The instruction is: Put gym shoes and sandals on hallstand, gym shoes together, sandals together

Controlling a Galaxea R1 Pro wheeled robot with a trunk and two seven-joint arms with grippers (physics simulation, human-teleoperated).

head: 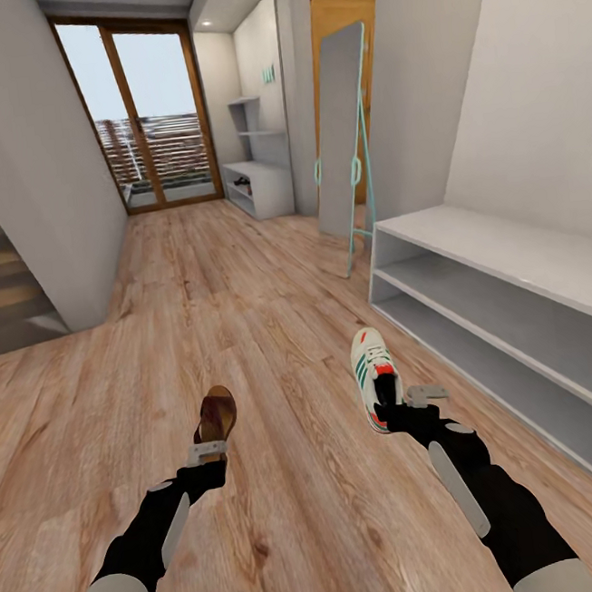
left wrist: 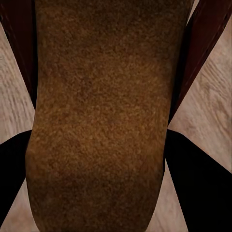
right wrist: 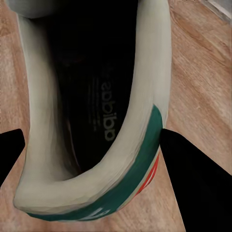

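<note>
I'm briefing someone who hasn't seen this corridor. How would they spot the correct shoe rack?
Follow the corridor floor towards the glass doors. The hallstand is the far bench by the right wall; unlike the near white bench, it has stepped wall shelves above.

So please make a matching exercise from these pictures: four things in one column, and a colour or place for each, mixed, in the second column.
Things:
1. sandal
2. gym shoe
3. tall mirror
4. white bench

Descriptions:
A. white with green stripes, at the right tool
B. standing on its own legs, teal frame
C. brown, at the left tool
D. two open shelf bays, along the right wall

Pairs: 1-C, 2-A, 3-B, 4-D
</note>
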